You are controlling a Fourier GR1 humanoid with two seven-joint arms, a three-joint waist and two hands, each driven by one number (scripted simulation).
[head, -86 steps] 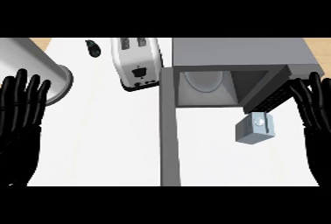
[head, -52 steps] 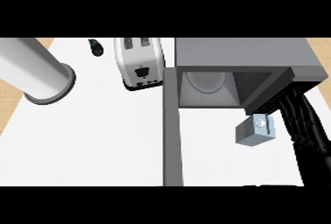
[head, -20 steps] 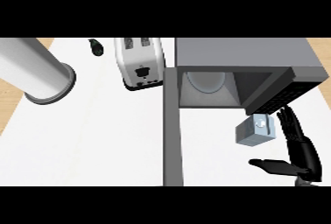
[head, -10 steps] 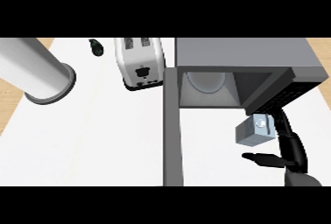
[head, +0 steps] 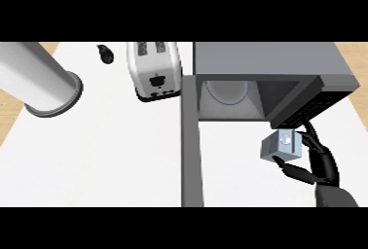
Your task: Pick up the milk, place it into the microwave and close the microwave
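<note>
Right hand (head: 321,163) partly behind milk (head: 280,147)

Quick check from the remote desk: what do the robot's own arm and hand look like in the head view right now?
Only the right hand shows clearly: glossy black, with slim segmented fingers and a thumb. A dark rounded wrist section sits below it at the view's lower edge. At upper left, a pale grey cylinder with a darker rim is a separate object, not the left forearm. No cables or markings are visible.
</note>
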